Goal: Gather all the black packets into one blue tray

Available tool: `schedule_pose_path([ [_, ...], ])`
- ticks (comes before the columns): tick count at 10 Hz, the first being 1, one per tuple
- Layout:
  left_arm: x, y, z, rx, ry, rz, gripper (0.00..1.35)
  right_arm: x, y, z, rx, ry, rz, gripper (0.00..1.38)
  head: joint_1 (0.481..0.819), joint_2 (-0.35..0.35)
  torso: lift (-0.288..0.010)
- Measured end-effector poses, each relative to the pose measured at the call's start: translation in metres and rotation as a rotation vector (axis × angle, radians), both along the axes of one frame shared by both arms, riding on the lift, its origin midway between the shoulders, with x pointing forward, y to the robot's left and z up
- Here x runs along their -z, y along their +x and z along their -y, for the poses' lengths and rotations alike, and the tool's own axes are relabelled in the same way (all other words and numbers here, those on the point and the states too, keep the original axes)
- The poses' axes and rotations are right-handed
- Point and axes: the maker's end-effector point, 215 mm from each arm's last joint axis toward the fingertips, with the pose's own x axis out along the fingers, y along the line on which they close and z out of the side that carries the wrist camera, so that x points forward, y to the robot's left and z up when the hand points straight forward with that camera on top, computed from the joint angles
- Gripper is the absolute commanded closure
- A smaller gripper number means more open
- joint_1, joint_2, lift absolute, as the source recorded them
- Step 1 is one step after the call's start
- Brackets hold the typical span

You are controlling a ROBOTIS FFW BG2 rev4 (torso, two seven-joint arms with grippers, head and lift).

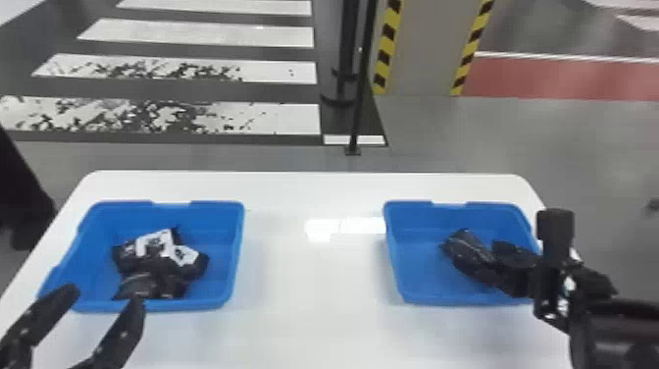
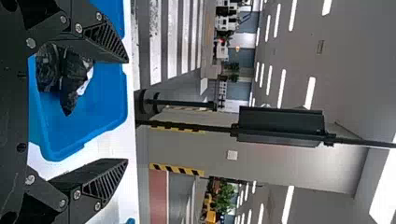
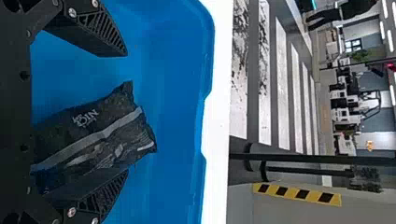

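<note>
Okay, left blue tray (image 1: 220,265) has piled black packets (image 1: 157,265), white patches showing; right blue tray (image 1: 417,275) has a crinkled black packet (image 1: 466,252), grey-striped, between right gripper's (image 1: 510,269) wide-spread fingers. Left gripper (image 1: 107,296): wide, near left tray.

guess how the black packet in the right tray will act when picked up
The packet will probably flex or sag rather than stay stiff, given its creased wrapping and crumpled end. Its shiny patches hint that it could be a little slippery. It seems unlikely to roll, as it lies on a broad side in the tray.
</note>
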Motion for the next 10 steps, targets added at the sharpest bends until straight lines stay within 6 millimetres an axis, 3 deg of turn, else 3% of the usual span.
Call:
schedule_pose_path([
  [1, 0.001, 0.001, 0.001, 0.002, -0.006, -0.002, 0.3, 0.009, -0.002, 0.007, 0.006, -0.017, -0.031, 0.18, 0.695, -0.105, -0.11],
  [2, 0.002, 0.001, 0.003, 0.005, -0.01, -0.003, 0.31, 0.016, -0.004, 0.013, 0.011, -0.033, -0.059, 0.36, 0.695, -0.111, -0.11],
  [3, 0.003, 0.002, 0.005, 0.01, -0.016, -0.005, 0.31, 0.02, -0.005, 0.018, 0.014, -0.04, -0.081, 0.79, 0.695, -0.121, -0.11],
  [5, 0.003, 0.003, 0.009, 0.019, -0.028, -0.004, 0.32, 0.022, -0.006, 0.02, 0.017, -0.041, -0.091, 1.19, 0.695, -0.132, -0.11],
  [6, 0.003, 0.004, 0.01, 0.023, -0.03, -0.003, 0.32, 0.022, -0.005, 0.02, 0.017, -0.042, -0.09, 1.28, 0.695, -0.134, -0.11],
  [10, 0.001, 0.006, 0.013, 0.028, -0.034, 0.006, 0.32, 0.011, -0.009, 0.028, 0.025, -0.061, -0.052, 1.28, 0.695, -0.147, -0.11],
])
